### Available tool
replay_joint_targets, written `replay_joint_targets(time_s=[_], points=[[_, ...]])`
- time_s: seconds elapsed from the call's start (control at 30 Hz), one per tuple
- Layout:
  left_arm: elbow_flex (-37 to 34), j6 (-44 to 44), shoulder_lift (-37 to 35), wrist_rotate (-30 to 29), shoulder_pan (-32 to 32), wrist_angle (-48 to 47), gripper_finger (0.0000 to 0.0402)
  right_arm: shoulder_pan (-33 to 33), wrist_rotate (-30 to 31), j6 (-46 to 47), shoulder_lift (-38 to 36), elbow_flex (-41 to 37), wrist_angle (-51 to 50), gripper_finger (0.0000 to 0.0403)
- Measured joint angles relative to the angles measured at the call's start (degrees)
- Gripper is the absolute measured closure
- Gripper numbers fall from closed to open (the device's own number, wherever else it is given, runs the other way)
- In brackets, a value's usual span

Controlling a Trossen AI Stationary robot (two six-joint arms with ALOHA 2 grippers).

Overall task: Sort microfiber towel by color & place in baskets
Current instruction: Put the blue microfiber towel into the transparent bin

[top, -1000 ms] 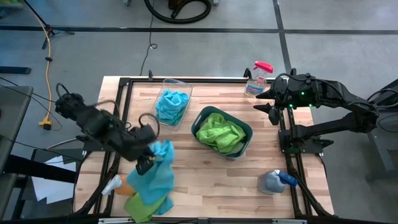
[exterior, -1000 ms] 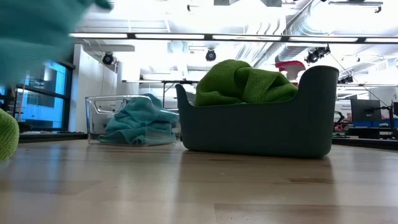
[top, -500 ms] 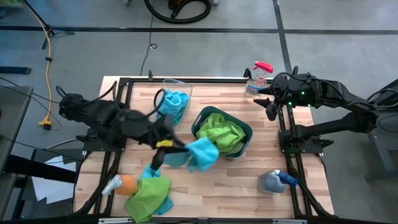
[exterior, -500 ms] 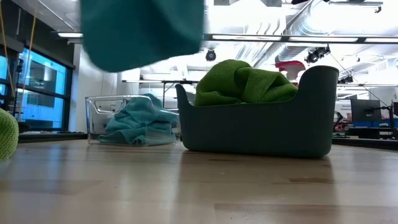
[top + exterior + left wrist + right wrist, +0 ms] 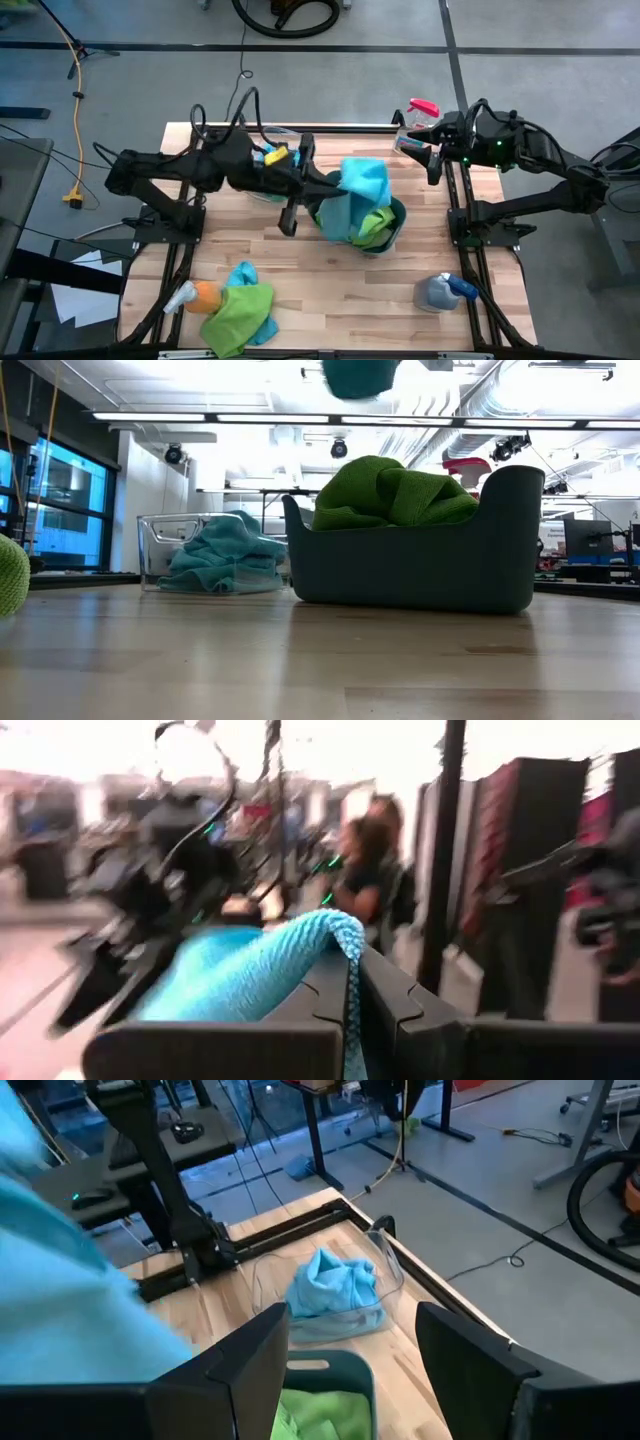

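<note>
My left gripper [image 5: 333,185] reaches across the table and is shut on a turquoise microfiber towel [image 5: 362,193]. The towel hangs in the air above the dark teal-grey basket [image 5: 398,212], which holds lime green towels [image 5: 395,490]. In the low view the towel's lower end [image 5: 360,374] shows high above that basket. The clear basket [image 5: 160,550] holds turquoise towels [image 5: 335,1288] and stands on the table beside the dark one. My right gripper [image 5: 355,1350] is open and waits at the far right edge, beside a pink-topped spray bottle [image 5: 415,125]. My left gripper pinches the turquoise towel between its two fingers [image 5: 400,1010], on a hemmed edge [image 5: 347,935] that runs up out of the gap. The fingers come roughly level from the table's left. The towel is lifted clear and drapes beyond the fingers over the dark basket.
A lime green towel [image 5: 235,312] and a turquoise one [image 5: 245,276] lie heaped at the near left beside an orange-topped bottle [image 5: 198,295]. A blue-topped spray bottle [image 5: 445,290] lies near right. Black frame rails [image 5: 465,250] run along both sides. Bare wood shows in the table's near middle.
My left gripper has risen from the heap at the near left and swung toward the far right, carrying the turquoise towel. The towel has been lifted clear of the heap and now hangs over the dark basket. The green towel stayed on the table.
</note>
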Motion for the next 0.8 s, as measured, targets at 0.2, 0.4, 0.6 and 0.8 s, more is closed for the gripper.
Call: replay_joint_targets(time_s=[0.2,0.4,0.6,0.8], points=[[-8.77,-4.96,-1.24,3.7,1.32,11.19,0.0401,0.0,-0.09,-0.02,0.0,0.0,0.03,0.0185],[-15.27,-7.03,-2.11,-0.56,1.23,17.68,0.0401,0.0,-0.13,-0.94,0.02,0.0,-0.06,0.0185],[-19.04,-7.37,-3.21,-2.36,1.23,26.8,0.0401,0.0,-0.14,-2.2,0.02,0.0,-0.38,0.0185],[-19.23,-7.2,-3.14,-2.49,1.23,26.68,0.0401,0.0,-0.37,-2.83,0.02,0.0,-1.29,0.0185]])
